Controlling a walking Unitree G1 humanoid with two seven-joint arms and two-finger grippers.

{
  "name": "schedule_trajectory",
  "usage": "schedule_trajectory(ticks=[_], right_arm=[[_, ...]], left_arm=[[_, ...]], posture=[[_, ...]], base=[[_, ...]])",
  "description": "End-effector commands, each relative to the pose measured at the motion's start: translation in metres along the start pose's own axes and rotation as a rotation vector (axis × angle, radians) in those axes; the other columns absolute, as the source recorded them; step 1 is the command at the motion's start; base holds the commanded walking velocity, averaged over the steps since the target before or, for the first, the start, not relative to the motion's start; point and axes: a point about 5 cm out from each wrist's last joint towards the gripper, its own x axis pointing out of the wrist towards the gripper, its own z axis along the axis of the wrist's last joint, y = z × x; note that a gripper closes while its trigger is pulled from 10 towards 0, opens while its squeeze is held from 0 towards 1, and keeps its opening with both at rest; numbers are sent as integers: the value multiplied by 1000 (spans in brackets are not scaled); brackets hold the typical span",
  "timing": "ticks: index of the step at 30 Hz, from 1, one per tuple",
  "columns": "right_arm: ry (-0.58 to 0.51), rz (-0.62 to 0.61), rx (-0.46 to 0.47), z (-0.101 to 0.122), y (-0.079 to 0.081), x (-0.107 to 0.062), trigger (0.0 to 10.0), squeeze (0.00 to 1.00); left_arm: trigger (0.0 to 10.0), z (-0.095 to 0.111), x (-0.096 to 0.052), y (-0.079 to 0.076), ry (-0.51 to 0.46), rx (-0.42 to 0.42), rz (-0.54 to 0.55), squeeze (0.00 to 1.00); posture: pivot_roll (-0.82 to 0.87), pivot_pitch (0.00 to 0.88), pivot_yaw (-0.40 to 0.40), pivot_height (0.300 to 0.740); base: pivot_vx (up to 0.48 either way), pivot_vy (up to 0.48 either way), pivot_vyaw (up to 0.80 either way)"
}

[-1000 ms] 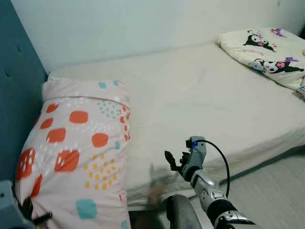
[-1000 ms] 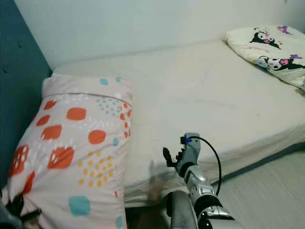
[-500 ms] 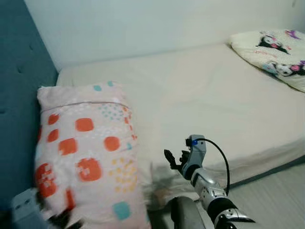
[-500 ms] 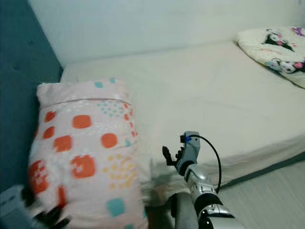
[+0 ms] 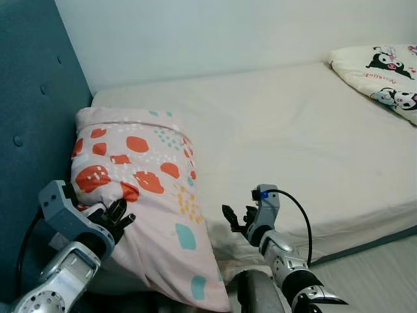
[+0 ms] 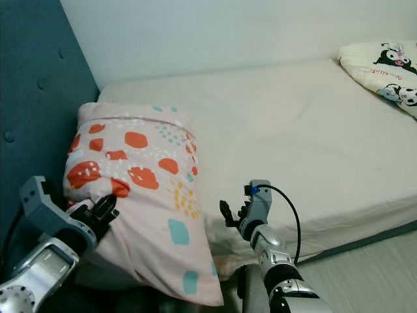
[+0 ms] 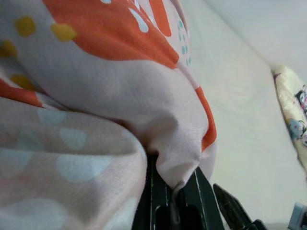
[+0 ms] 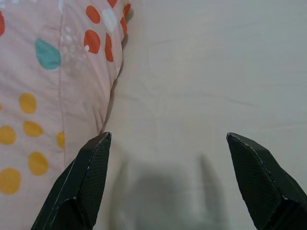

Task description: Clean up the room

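Observation:
A pink pillow [image 5: 146,189] with orange, teal and yellow spots lies at the head end of the bed [image 5: 287,137], against the blue headboard [image 5: 32,124]. My left gripper [image 5: 116,216] is shut on the pillow's near left edge; in the left wrist view the fabric [image 7: 158,143] bunches between the black fingers [image 7: 165,201]. My right gripper [image 5: 238,218] hangs open just off the mattress's near edge, to the right of the pillow. Its wide-apart fingertips [image 8: 93,167] frame bare sheet [image 8: 192,96] and the pillow's side [image 8: 53,86].
A white quilt [image 5: 384,68] printed with black cartoon figures lies at the far right of the bed. A pale wall [image 5: 208,32] runs behind the bed. Grey floor [image 5: 384,267] shows at the lower right, below the mattress edge.
The camera has swung left. My left arm has risen into view, and the pillow it holds has moved up and to the right. The right gripper has stayed put.

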Motion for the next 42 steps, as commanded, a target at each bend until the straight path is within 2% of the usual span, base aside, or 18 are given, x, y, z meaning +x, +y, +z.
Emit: schedule_trajectory(ticks=[1,4,5,6,9,10,14,16,22,24,25,27,28,29,30,34,37,42], right_arm=[[22,2,10,-7,1,-2,10000,0],[22,0,12,-8,1,-2,10000,0],[23,0,13,-9,2,-2,10000,0],[24,1,14,-10,3,-2,10000,0],[25,4,14,-11,4,-2,10000,0],[25,5,15,-11,4,-2,10000,0],[22,4,14,-11,3,-3,10000,0],[21,3,14,-10,3,-3,10000,0],[18,-14,13,-10,-4,-6,10000,0],[18,-20,16,-10,-5,-6,10000,0],[19,-21,15,-11,-5,-6,10000,0],[19,-21,15,-11,-5,-6,10000,0],[20,-20,15,-11,-5,-6,10000,0],[20,-20,15,-11,-5,-6,10000,0],[25,-17,13,-12,-4,-6,10000,0],[27,-15,11,-12,-3,-6,10000,0],[28,-14,9,-11,-4,-6,10000,0],[28,-17,9,-10,-6,-6,10000,0]], left_arm=[[0,-4,4,-5,24,-43,-28,0],[0,-8,6,-1,68,-16,-8,0],[6627,-9,9,3,80,6,26,0],[10000,-10,11,8,91,32,61,0],[10000,-9,16,17,110,114,129,0],[10000,-9,17,27,118,170,204,918],[10000,-2,17,51,131,318,373,1000],[10000,-1,17,53,132,333,384,1000],[10000,8,15,59,187,550,387,1000],[10000,14,15,59,259,752,327,1000],[10000,12,6,58,425,993,203,1000],[10000,12,6,58,425,993,203,1000],[10000,10,1,60,502,1081,157,1000],[10000,10,1,60,502,1081,157,1000],[10000,6,-24,68,764,1315,27,1000],[10000,13,-51,68,965,1411,-114,1000],[10000,20,-61,65,1031,1464,-180,1000],[10000,27,-76,45,1152,1451,-427,1000]], posture=[[-44,117,9,595],[-45,119,9,595],[-46,122,7,595],[-46,123,7,595],[-49,122,6,595],[-55,122,8,595],[-72,121,10,595],[-72,121,10,595],[-77,123,12,595],[-76,125,11,595],[-75,125,10,595],[-75,125,10,595],[-74,126,9,595],[-74,126,9,595],[-74,124,7,595],[-74,126,1,595],[-75,126,0,595],[-74,128,-1,595]], base=[[0,0,0],[0,0,0],[0,0,0],[0,0,0],[0,0,0],[0,0,0],[0,0,0],[0,0,0],[0,0,0],[0,0,0],[0,0,0],[0,0,0],[0,0,0],[0,0,0],[0,0,0],[0,0,0],[0,0,0],[0,0,0]])
